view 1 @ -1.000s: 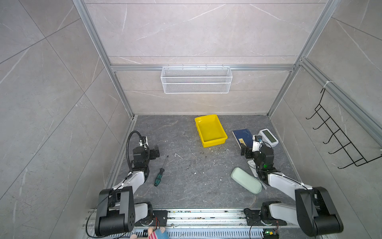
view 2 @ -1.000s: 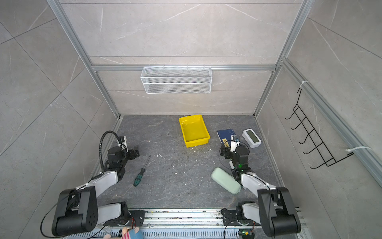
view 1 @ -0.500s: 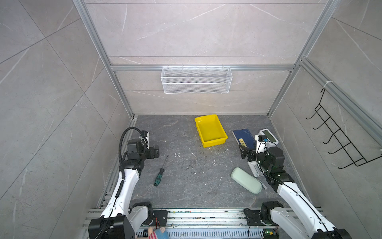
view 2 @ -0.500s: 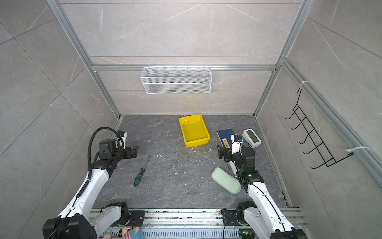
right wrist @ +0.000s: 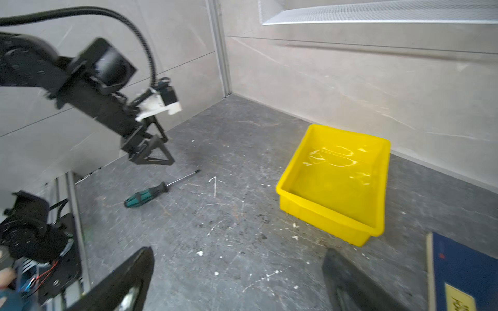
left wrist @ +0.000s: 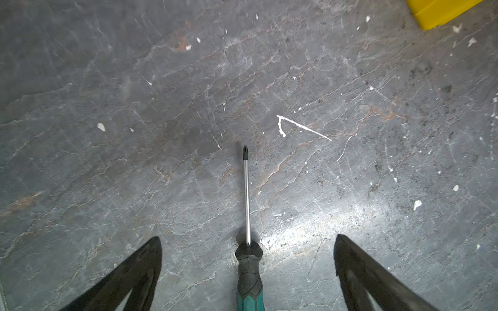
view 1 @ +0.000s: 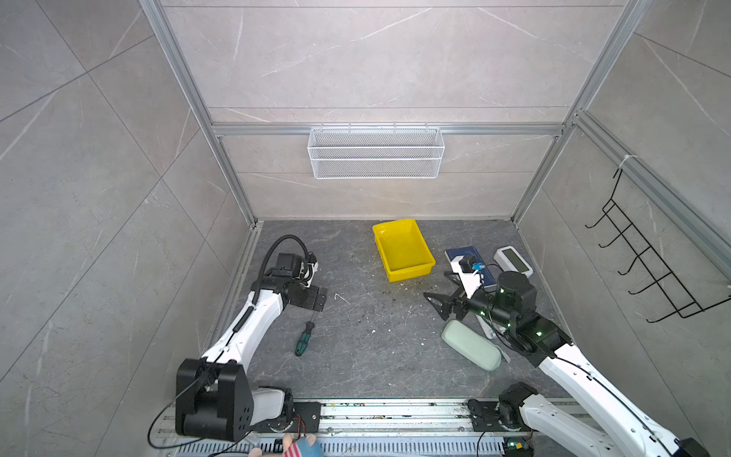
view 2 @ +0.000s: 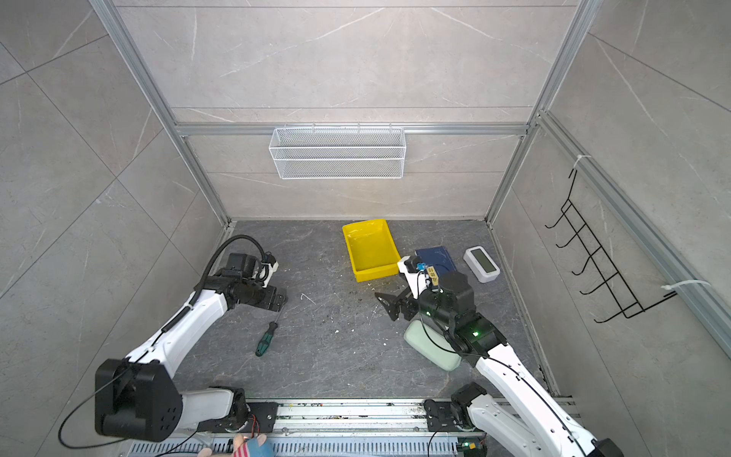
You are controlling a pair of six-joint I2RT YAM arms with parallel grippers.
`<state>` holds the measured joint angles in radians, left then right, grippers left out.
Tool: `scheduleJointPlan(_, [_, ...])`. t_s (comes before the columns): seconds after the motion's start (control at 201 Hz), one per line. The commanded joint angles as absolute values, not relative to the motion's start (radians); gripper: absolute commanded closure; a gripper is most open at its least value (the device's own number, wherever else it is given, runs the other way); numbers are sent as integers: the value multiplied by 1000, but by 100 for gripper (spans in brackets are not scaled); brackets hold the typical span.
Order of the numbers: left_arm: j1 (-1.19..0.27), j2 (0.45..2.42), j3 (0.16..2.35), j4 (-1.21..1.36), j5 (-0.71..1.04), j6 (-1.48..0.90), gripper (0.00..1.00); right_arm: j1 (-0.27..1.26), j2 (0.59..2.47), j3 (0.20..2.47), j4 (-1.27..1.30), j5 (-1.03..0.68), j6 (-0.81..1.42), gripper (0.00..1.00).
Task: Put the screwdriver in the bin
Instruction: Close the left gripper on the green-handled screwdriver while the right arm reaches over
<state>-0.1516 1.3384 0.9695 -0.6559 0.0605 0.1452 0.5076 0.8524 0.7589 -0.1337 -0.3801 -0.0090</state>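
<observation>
The screwdriver [view 1: 303,343] [view 2: 264,342] lies flat on the dark floor at the left, green-and-black handle toward the front, thin shaft toward the back. My left gripper [view 1: 316,301] [view 2: 279,302] hovers open above its shaft. In the left wrist view the two jaws [left wrist: 248,237] stand wide apart on either side of the handle's collar [left wrist: 249,265], clear of it. The yellow bin [view 1: 409,273] [view 2: 375,273] [right wrist: 323,218] sits empty at the back middle. My right gripper [view 1: 437,288] [view 2: 389,297] [right wrist: 238,250] is open and empty over bare floor, in front of the bin.
A white mesh basket [view 1: 375,152] hangs on the back wall. A blue book [view 1: 466,253] and a white display unit [view 1: 514,261] lie right of the bin. A pale green case [view 1: 470,344] lies under the right arm. Black hooks [view 1: 648,269] hang on the right wall.
Both arms have unfolded and risen. The left gripper has come over the screwdriver's shaft; the right gripper has swung left toward the middle. The screwdriver has not moved.
</observation>
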Motion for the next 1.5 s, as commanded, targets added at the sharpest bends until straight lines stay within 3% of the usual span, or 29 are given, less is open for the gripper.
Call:
scheduleJointPlan(0.0, [-162,1423,1028,-740,16,113,0,604,889,804,-190,-332,-66,1])
scheduleJointPlan(0.134, [-166,1527,1063,-752,-15,82,2,762,960,851,-212,-246,-129,1])
scheduleJointPlan(0.344, [-176,1618,1087,-752,-12,57,18,985,1121,926,-216,-134,-182,1])
scheduleJointPlan(0.488, [-189,1669,1094,-754,-19,50,28,1060,1200,936,-170,-95,-167,1])
scheduleJointPlan(0.757, [-202,1724,1079,-745,-37,36,40,1114,1252,956,-142,-63,-172,1])
scheduleJointPlan(1.16, [-207,1791,1073,-729,-47,28,78,1115,1216,930,-74,42,-163,1])
scheduleJointPlan(1.499, [-209,1807,1078,-744,-64,19,100,1115,1212,918,-63,79,-137,1])
